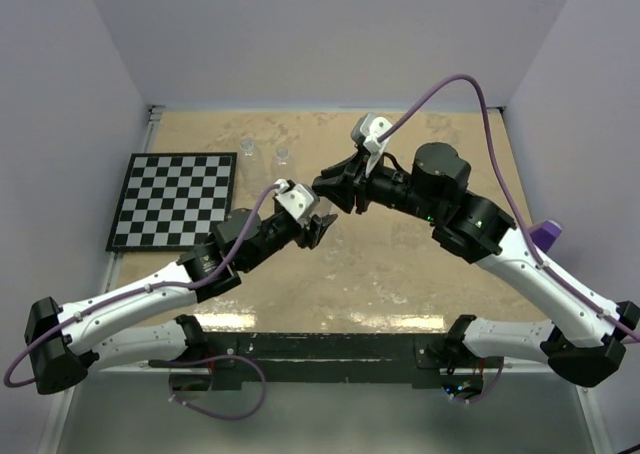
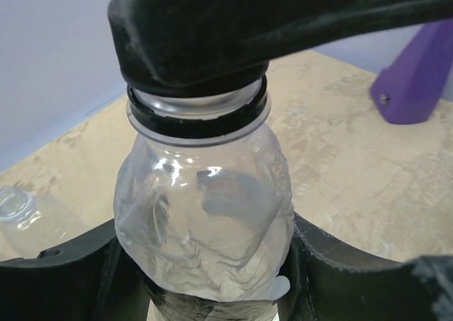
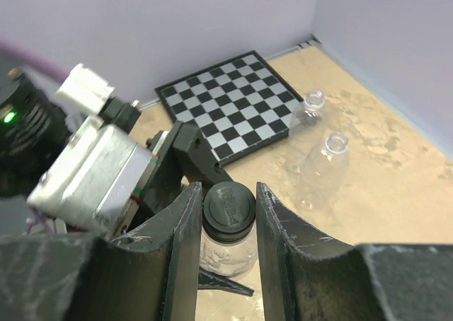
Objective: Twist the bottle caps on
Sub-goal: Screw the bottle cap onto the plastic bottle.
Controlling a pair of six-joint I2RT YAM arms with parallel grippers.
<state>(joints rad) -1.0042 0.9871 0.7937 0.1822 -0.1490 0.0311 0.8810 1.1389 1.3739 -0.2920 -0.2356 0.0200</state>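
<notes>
A clear bottle [image 2: 205, 215] stands upright between the fingers of my left gripper [image 2: 205, 282], which is shut around its lower body. On its neck sits a black cap [image 3: 228, 206], also seen from below as a dark ring [image 2: 198, 119]. My right gripper [image 3: 228, 209] reaches in from the side, and both of its fingers [image 3: 185, 229] press against the cap's sides. In the top view the two grippers meet mid-table, left [image 1: 318, 226] and right [image 1: 335, 196]. Two more clear bottles [image 3: 308, 119] [image 3: 325, 165] stand open-necked and uncapped further back.
A black-and-white chequered board [image 1: 175, 199] lies at the left of the tan table [image 1: 400, 274]. The two open bottles [image 1: 248, 152] [image 1: 282, 158] stand just right of the board's far corner. A purple object [image 1: 550, 232] sits at the right edge. Walls close in three sides.
</notes>
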